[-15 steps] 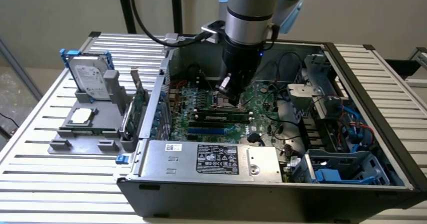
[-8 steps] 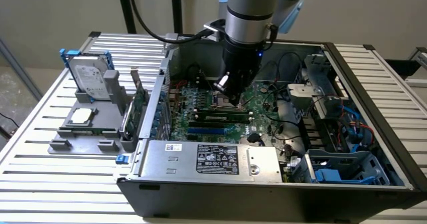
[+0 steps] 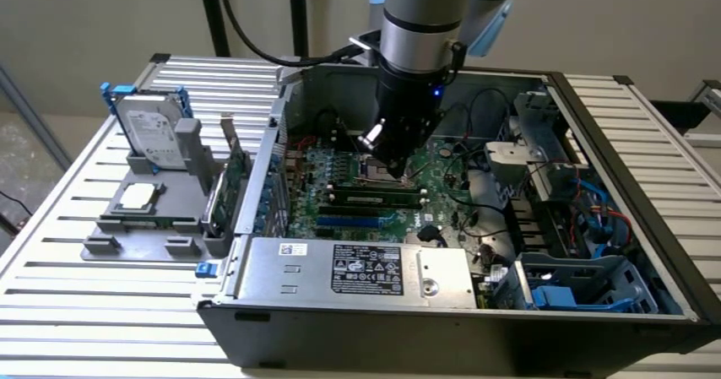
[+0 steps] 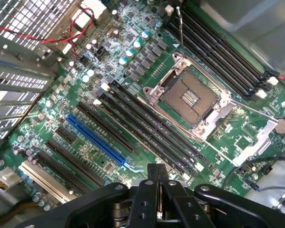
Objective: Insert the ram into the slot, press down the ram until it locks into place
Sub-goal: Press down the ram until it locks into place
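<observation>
Looking at the pincer (image 4: 157, 175) first: fingers pressed flat together, fully closed, with nothing gripped between them. Hanging tip-down inside the open case (image 3: 451, 332), low over the motherboard (image 4: 132, 61).

Right under the tip, got a bank of long black slots (image 4: 152, 126) running side by side, white clips at the ends. From the exterior view, looks like the ram (image 3: 374, 200) is sitting along that bank just below the pincer (image 3: 389, 153), green strip with a pale label on it, apart from the fingers. Can't tell whether the end clips have snapped in.

Just past the slots, on the side away from the pincer's body, spotted the CPU socket (image 4: 190, 97), silver frame, open and bare. Beyond that, a second set of black slots (image 4: 223, 52).

Off to one side of the near bank, a blue slot (image 4: 97, 140), with more black ones alongside it.

Further out from the pincer, toward the front of the case in the exterior view, a metal box (image 3: 360, 269) with a dark sticker, and a blue-clipped drive cage (image 3: 580, 286) in the corner.

Way off outside the case, on the exterior view's left: an upright green card (image 3: 233, 185) by the case wall, then a grey tray (image 3: 135, 227) holding a chip (image 3: 138, 196) and a hard drive (image 3: 152, 130), all on a slatted table (image 3: 67, 311).
</observation>
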Tool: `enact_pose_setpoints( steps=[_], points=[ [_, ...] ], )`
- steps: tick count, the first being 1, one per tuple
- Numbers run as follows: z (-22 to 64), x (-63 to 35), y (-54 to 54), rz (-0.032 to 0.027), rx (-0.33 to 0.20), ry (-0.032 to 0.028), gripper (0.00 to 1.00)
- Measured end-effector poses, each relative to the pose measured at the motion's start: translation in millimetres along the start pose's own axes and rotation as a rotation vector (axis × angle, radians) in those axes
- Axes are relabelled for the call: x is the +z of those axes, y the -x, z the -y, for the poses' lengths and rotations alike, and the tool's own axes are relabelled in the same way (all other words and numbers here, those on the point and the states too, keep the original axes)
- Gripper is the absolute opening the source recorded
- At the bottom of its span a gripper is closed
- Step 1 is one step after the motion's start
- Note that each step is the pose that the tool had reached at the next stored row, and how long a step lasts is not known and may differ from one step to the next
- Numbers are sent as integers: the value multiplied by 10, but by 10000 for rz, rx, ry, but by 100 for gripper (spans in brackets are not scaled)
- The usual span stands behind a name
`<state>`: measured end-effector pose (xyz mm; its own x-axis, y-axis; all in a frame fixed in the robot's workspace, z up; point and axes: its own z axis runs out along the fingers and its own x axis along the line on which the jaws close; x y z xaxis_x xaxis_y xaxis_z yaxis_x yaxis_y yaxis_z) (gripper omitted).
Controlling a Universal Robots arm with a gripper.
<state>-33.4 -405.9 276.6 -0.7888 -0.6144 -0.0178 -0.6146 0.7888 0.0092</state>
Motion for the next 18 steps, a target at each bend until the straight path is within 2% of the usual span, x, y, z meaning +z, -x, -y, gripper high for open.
enact_pose_setpoints(
  steps=[11, 18],
  points=[
    [0, -11, 0, 6, 1502, -39, 11],
    [0, -10, 0, -65, 2158, -165, 11]
  ],
)
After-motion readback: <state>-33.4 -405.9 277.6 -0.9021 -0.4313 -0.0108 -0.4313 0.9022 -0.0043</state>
